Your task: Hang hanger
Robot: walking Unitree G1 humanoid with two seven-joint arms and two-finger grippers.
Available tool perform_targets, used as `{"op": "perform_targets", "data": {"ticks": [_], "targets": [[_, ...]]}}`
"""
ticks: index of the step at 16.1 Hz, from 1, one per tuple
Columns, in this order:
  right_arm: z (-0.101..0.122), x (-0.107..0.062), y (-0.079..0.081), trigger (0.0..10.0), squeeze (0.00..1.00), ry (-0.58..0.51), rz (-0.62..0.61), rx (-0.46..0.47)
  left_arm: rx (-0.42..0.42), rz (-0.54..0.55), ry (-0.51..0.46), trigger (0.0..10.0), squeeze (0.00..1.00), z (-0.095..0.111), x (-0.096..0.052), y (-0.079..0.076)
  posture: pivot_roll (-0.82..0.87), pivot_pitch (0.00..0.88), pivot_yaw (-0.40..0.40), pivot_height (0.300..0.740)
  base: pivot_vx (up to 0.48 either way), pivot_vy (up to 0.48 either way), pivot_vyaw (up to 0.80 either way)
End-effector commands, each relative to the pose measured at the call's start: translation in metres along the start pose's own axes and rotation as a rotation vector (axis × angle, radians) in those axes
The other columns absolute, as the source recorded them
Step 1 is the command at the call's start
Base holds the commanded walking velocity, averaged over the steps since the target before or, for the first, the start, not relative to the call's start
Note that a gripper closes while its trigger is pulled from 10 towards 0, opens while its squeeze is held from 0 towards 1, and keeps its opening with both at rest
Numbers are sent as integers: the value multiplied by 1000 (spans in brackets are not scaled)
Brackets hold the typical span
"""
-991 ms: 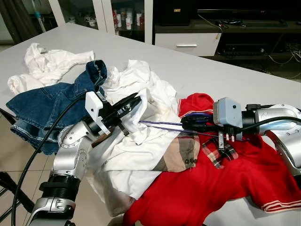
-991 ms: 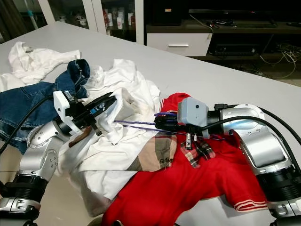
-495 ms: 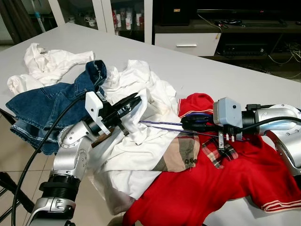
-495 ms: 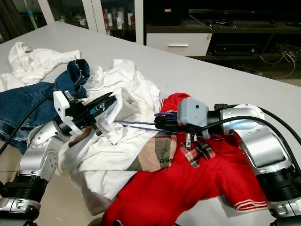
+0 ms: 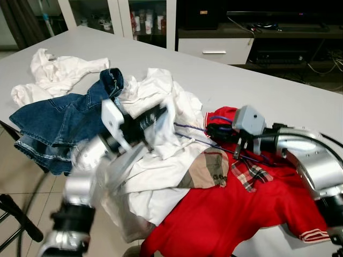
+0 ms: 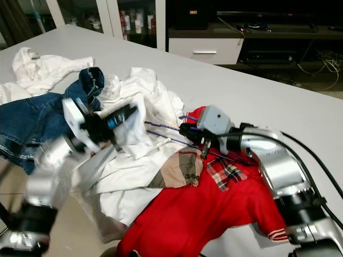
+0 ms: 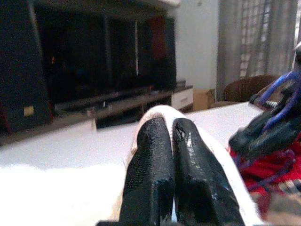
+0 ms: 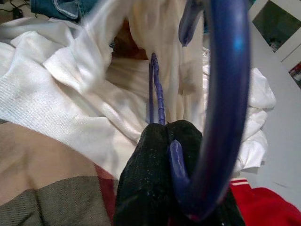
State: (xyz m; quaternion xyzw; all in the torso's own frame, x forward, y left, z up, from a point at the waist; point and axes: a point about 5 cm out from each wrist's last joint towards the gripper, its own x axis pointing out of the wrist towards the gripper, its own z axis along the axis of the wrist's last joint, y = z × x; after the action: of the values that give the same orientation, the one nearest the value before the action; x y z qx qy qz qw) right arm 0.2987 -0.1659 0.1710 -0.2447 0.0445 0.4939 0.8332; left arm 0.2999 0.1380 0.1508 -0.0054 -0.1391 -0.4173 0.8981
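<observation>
The right gripper (image 6: pixel 188 131) is clenching the purple hanger (image 6: pixel 166 130) at its hook, the hanger's arm reaching toward 9 o'clock into the white shirt (image 6: pixel 140 160). The left gripper (image 6: pixel 124 115), blurred, is pinching that shirt's fabric on the table (image 6: pixel 225 85).

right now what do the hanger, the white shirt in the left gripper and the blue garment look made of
Hanger: likely plastic, glossy purple-blue with highlights. White shirt: soft knit, probably cotton, with fine ribbing. Blue garment: denim, faded, with stitched hems.
</observation>
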Motion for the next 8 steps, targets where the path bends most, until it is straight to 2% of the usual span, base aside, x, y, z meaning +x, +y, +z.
{"op": "perform_targets", "data": {"ticks": [1,3,5,6,8], "targets": [[-6,-6,2,10000,0,40,-37,6,-23,30,25,10000,0,-6,0,-2,61,0,14,740,0,0,0],[-7,-3,7,10000,0,24,-64,35,-31,25,34,10000,0,-11,1,-10,47,0,19,740,0,0,0],[-10,1,11,10000,0,21,-78,56,-11,-1,11,10000,0,-6,6,-15,42,0,21,740,0,0,0],[-9,6,15,10000,0,16,-89,66,15,-33,-4,10000,0,-1,9,-18,39,0,22,740,0,0,0],[0,16,11,10000,0,-30,-133,82,82,-101,-9,10000,0,8,16,-25,38,0,23,740,0,0,0]]}}
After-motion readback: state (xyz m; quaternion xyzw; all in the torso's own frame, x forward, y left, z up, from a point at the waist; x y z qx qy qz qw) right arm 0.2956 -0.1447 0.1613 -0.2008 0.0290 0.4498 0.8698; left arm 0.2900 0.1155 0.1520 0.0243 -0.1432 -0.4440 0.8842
